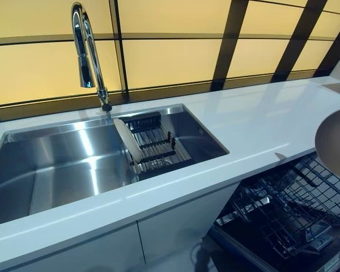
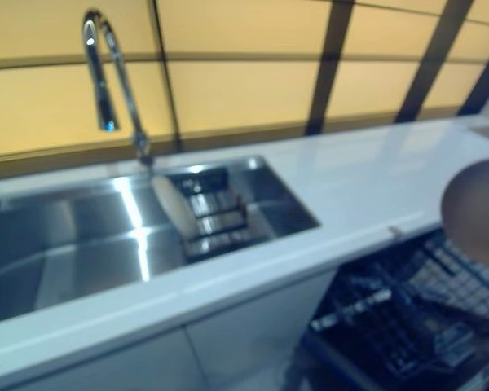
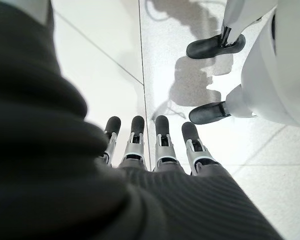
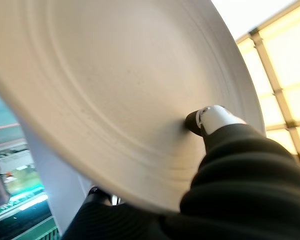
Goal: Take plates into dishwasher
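Right hand [image 4: 210, 122] clamped by thumb on rim of beige plate [image 4: 115, 90], held above open dishwasher rack [image 1: 289, 204]. Judged rigid, smooth, breakable; best gripped at rim. Left hand [image 3: 150, 145] hung relaxed, fingers straight, over floor.

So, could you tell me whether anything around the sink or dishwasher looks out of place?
Nothing stands out. The sink holds its rack with a plate in it, the dishwasher rack is pulled out, and the right hand holds a plate.
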Motion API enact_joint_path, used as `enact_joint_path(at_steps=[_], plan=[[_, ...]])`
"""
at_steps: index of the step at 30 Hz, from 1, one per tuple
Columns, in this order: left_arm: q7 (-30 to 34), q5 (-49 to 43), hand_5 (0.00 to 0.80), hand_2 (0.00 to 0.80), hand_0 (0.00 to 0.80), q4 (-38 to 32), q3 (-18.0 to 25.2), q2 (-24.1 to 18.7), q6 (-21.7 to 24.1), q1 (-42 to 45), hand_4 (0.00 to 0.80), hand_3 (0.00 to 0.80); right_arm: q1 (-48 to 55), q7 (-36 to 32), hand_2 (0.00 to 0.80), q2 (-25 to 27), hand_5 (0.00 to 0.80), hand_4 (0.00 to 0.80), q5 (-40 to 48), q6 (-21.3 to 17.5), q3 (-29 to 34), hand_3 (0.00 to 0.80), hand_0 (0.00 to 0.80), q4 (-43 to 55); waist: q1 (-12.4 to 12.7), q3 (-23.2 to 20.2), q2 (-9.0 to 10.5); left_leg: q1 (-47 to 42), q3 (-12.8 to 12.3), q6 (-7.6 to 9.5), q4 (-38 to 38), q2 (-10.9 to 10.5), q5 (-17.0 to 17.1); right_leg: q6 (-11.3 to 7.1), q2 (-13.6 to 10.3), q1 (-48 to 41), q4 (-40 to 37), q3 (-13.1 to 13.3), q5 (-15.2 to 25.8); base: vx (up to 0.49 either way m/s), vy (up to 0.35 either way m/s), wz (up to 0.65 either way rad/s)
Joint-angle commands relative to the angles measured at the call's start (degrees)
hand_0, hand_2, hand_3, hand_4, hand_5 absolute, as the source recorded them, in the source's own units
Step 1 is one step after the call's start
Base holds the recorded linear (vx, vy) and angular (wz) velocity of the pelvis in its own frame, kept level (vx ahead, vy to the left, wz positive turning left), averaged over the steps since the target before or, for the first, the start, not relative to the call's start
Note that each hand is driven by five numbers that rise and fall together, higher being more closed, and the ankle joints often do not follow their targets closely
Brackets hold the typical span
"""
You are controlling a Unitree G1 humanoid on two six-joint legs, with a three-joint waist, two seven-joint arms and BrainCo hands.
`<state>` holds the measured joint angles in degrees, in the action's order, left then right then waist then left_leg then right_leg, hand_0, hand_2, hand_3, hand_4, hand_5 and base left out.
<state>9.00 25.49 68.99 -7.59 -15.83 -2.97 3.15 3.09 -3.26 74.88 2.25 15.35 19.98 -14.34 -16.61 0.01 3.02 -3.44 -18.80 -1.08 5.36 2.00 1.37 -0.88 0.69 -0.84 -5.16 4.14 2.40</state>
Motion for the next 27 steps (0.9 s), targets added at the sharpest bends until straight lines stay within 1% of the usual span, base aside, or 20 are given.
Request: enact_joint_path(at_steps=[1, 4, 10, 13, 15, 17, 18, 22, 27], plan=[[0.6, -2.8, 0.000, 0.000, 0.000, 2.8, 1.0, -1.5, 1.3, -1.2, 0.000, 0.000, 0.3, 1.0, 0.800, -1.7, 0.800, 0.800, -4.3, -4.0, 7.7, 0.800, 0.800, 1.5, 0.7, 0.0, 0.36, -3.0, -0.4, 1.25, -0.4, 1.7, -7.1, -5.71, -0.7, 0.6, 0.2, -1.5, 0.3, -0.009, -0.051, -0.05], [1.1, -2.8, 0.000, 0.000, 0.000, 2.7, 1.1, -1.7, 1.4, -1.1, 0.000, 0.000, 2.9, 0.6, 0.800, -3.6, 0.800, 0.800, -5.2, -4.1, 8.7, 0.800, 0.800, 2.8, 0.4, 0.4, 0.07, -2.9, -0.8, 1.34, -0.4, 1.6, -7.1, -5.78, -0.7, 0.9, 0.2, -1.7, 0.5, -0.016, -0.056, -0.01], [1.7, -3.6, 0.000, 0.000, 0.000, 2.6, 1.2, -1.6, 1.4, -1.5, 0.000, 0.000, 4.5, 0.5, 0.800, -8.7, 0.800, 0.800, -6.3, -3.8, 7.4, 0.800, 0.800, 6.2, -0.1, 1.1, -0.45, -2.9, -1.7, 1.49, -0.4, 1.7, -7.1, -5.84, -0.8, 1.3, 0.2, -2.3, 0.7, -0.026, -0.038, -0.07], [1.8, -3.7, 0.000, 0.000, 0.000, 2.4, 1.1, -1.2, 1.6, -1.4, 0.000, 0.000, 4.9, 0.2, 0.800, -10.5, 0.800, 0.800, -6.7, -3.8, 6.8, 0.800, 0.800, 7.4, -0.1, 1.3, -0.65, -3.1, -2.0, 1.68, -0.4, 1.6, -7.2, -5.81, -0.8, 1.4, 0.2, -2.5, 0.7, -0.017, -0.023, -0.10], [1.7, -3.7, 0.000, 0.000, 0.000, 2.1, 1.1, -1.0, 1.8, -1.3, 0.000, 0.000, 4.8, -0.2, 0.800, -11.5, 0.800, 0.800, -7.2, -3.0, 6.1, 0.800, 0.800, 8.3, -0.2, 1.4, -0.78, -3.2, -2.3, 1.78, -0.4, 1.6, -7.3, -5.80, -0.9, 1.4, 0.2, -2.7, 0.7, 0.000, 0.000, 0.00], [1.4, -3.7, 0.000, 0.000, 0.000, 1.8, 0.9, -0.7, 1.7, -1.3, 0.000, 0.000, 4.6, 1.5, 0.800, -13.1, 0.800, 0.800, -8.1, -3.1, 4.9, 0.800, 0.800, 8.2, 0.0, 1.4, -0.94, -3.3, -2.5, 1.86, -0.4, 1.6, -7.3, -5.82, -0.9, 1.4, 0.2, -3.0, 0.7, 0.000, 0.000, 0.00], [1.2, -3.6, 0.000, 0.000, 0.000, 1.7, 0.7, -0.6, 1.6, -1.2, 0.000, 0.000, 4.2, 2.6, 0.800, -14.0, 0.800, 0.800, -9.6, -3.8, 4.1, 0.800, 0.800, 8.1, 0.1, 1.4, -1.03, -3.3, -2.5, 1.88, -0.4, 1.6, -7.3, -5.85, -0.9, 1.4, 0.2, -3.1, 0.7, 0.000, 0.000, 0.00], [1.1, -3.8, 0.000, 0.000, 0.000, 1.0, 0.5, -0.3, 1.4, -0.9, 0.000, 0.000, 3.0, 4.1, 0.800, -16.8, 0.800, 0.800, -12.8, -4.1, 1.4, 0.800, 0.800, 8.5, 0.6, 1.7, -1.50, -3.2, -2.4, 1.98, -0.4, 1.6, -7.2, -5.87, -1.1, 1.4, 0.2, -3.6, 0.6, 0.000, 0.000, 0.00], [0.7, -3.9, 0.000, 0.000, 0.000, 0.4, 0.1, -0.1, 1.4, -0.5, 0.000, 0.000, 1.7, 7.7, 0.800, -18.7, 0.800, 0.800, -18.9, -5.4, -2.4, 0.800, 0.800, 7.5, 1.5, 2.0, -2.08, -3.0, -2.0, 1.98, -0.4, 1.7, -7.0, -5.79, -1.2, 1.4, 0.2, -4.4, 0.5, -0.007, -0.031, -0.02]])
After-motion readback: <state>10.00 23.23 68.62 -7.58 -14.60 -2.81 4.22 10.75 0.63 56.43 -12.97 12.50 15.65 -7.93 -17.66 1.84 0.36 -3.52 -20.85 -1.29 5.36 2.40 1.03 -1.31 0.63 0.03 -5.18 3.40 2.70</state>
